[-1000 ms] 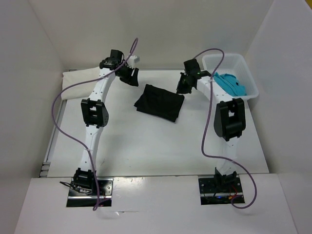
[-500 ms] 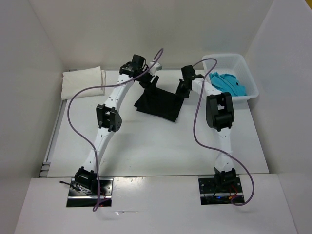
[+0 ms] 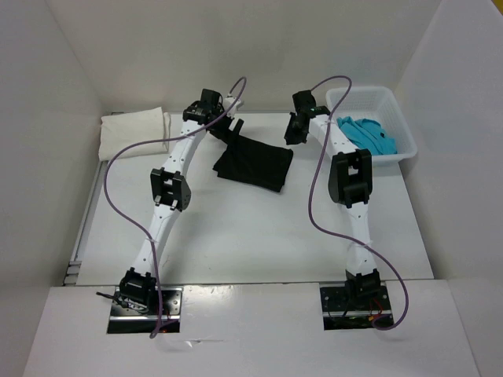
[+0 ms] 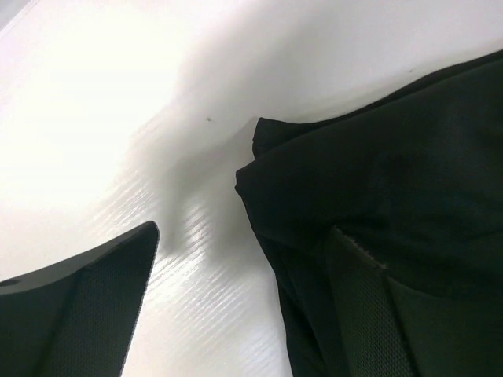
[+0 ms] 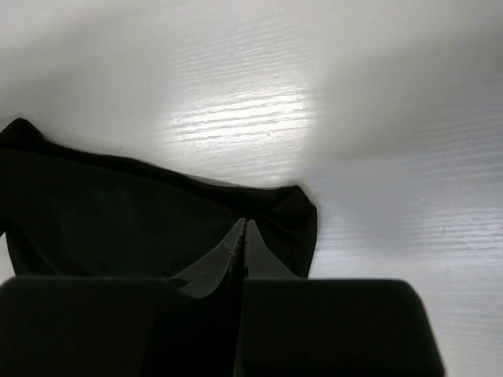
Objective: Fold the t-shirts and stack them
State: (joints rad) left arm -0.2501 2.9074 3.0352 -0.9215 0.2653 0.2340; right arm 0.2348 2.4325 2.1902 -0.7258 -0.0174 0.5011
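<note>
I'm working over the white table, and the black t-shirt is my reference. It lies roughly folded into a rectangle in the far middle of the table, alone and not yet on any stack.

The white plastic basket sits to the right of the black t-shirt. I take it as the supply bin, since the turquoise t-shirt lies crumpled inside it, unfolded. Well to the left of the black t-shirt the cream-white t-shirt is folded flat, and I judge that to be the base of the stack.

Both arms reach to the black t-shirt's far edge, one at each far corner, probably so it can be lifted evenly and keep its fold.

The left gripper has its jaws spread wide at the far left corner. In the wrist view one finger is over bare table and the other is over the cloth, so nothing is gripped.

The right gripper is clenched tight over the far right corner. I cannot tell whether any cloth is caught between its tips.
</note>
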